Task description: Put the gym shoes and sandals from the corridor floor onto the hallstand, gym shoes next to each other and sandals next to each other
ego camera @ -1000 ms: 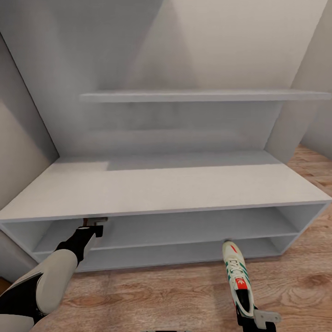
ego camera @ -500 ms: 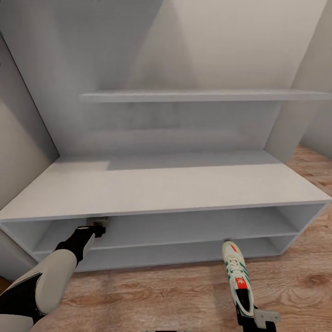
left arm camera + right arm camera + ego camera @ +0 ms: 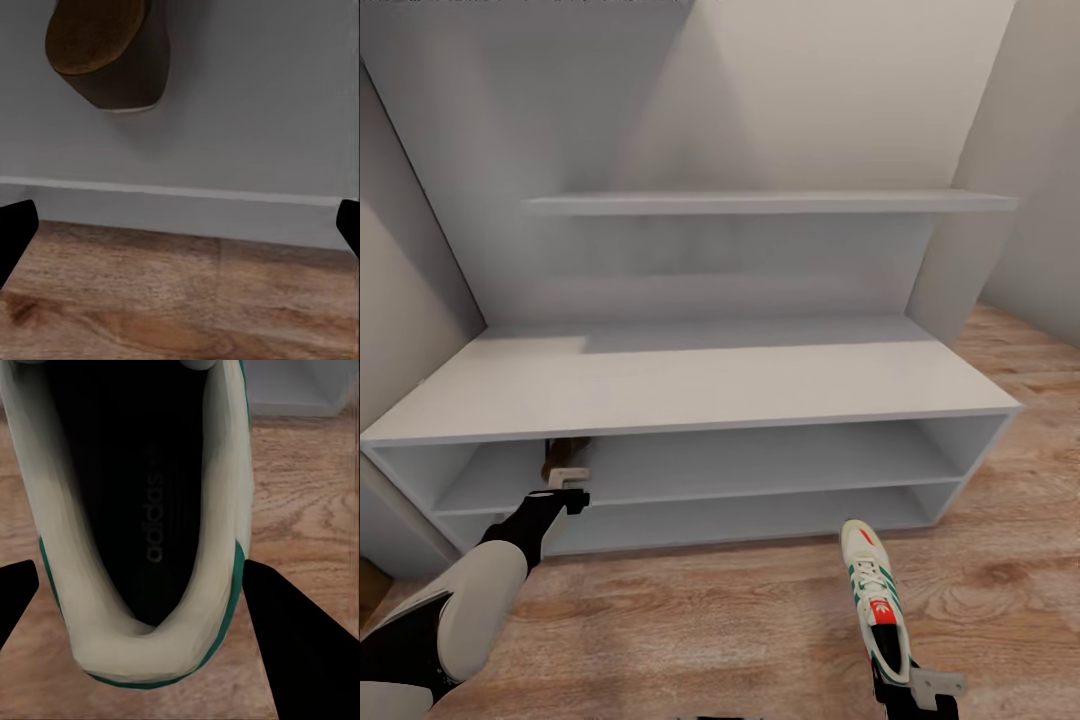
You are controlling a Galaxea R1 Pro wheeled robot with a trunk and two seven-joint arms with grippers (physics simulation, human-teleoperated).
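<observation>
Left gripper (image 3: 568, 489) spread and empty, sandal (image 3: 105, 52) just ahead on the shelf; right gripper (image 3: 916, 690) pinches a shoe (image 3: 875, 605) by the heel; its long toe could snag the rack (image 3: 690, 425) edge.

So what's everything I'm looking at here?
hallstand: one, pale grey, against the wall; bench top, two open shelves, floating shelf above.
sandal: one, brown, lying on the upper open shelf, left side.
gym shoe: one, white with green stripes and red patches, gripped at its heel, toe toward the hallstand.
corridor floor: light brown wood planks.
left hand: open, just in front of the sandal.
right hand: shut on the gym shoe's heel.
</observation>
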